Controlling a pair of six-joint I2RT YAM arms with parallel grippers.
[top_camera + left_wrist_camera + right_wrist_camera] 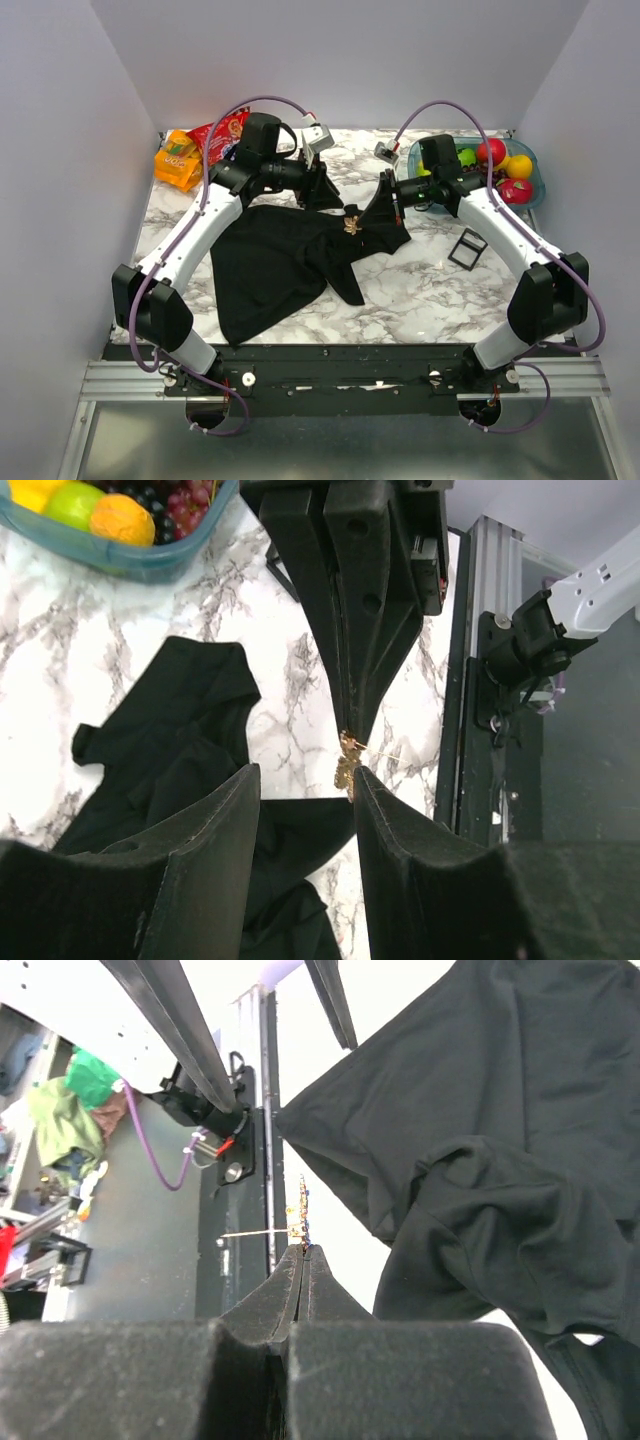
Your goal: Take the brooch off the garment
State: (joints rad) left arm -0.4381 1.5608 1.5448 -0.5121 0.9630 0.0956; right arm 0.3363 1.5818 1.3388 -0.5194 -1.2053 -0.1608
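The black garment (270, 265) lies crumpled on the marble table, also seen in the left wrist view (190, 710) and the right wrist view (500, 1110). The tiny gold brooch (352, 224) is pinched at the very tip of my right gripper (358, 218), which is shut on it (304, 1250). Its thin pin juts out sideways, bare, with no cloth on it (302, 1215). My left gripper (305, 775) stands open just short of the brooch (348, 758), one fingertip (362, 780) almost touching it. Nothing is between its fingers; the cloth lies below them.
A blue-rimmed fruit bowl (530, 190) stands at the back right. Orange and red snack packets (185, 155) lie at the back left. A small black square tray (467, 249) sits right of the garment. Grey walls close in both sides.
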